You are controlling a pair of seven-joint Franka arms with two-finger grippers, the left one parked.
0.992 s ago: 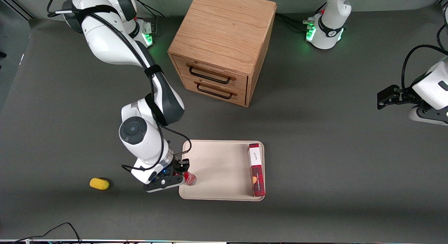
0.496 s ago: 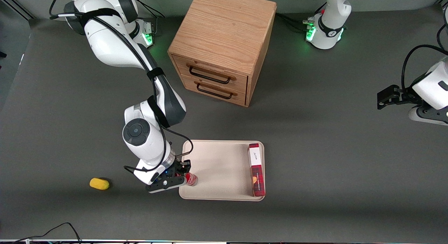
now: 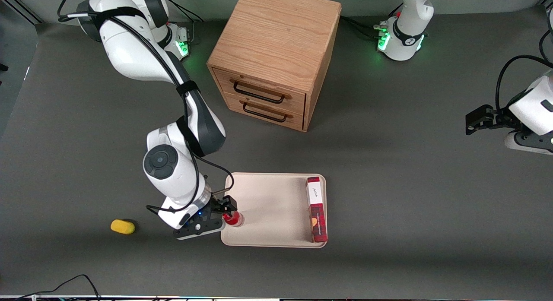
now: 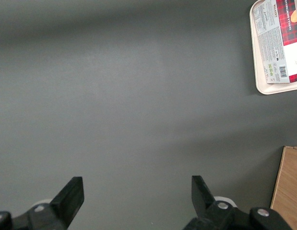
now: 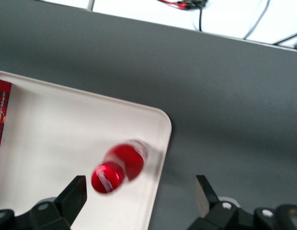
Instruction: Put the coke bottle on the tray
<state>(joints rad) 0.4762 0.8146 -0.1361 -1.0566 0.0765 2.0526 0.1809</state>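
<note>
The coke bottle (image 3: 233, 219), small and red with a red cap, stands on the cream-beige tray (image 3: 268, 206), close to the tray's rim at the working arm's end. In the right wrist view the bottle (image 5: 118, 167) shows from above on the tray (image 5: 66, 134), near its rounded corner. My right gripper (image 3: 224, 214) is open just above the bottle and the tray's rim. Its fingers stand wide apart and do not touch the bottle, which lies near one finger (image 5: 74, 191). The gripper (image 5: 138, 196) holds nothing.
A long red plaid box (image 3: 316, 214) lies on the tray along the rim toward the parked arm's end. A small yellow oval object (image 3: 122, 226) lies on the table toward the working arm's end. The wooden drawer cabinet (image 3: 272, 55) stands farther from the front camera.
The gripper was shut on the bottle; it has opened and let go. The hand has risen a little. The bottle stays on the tray.
</note>
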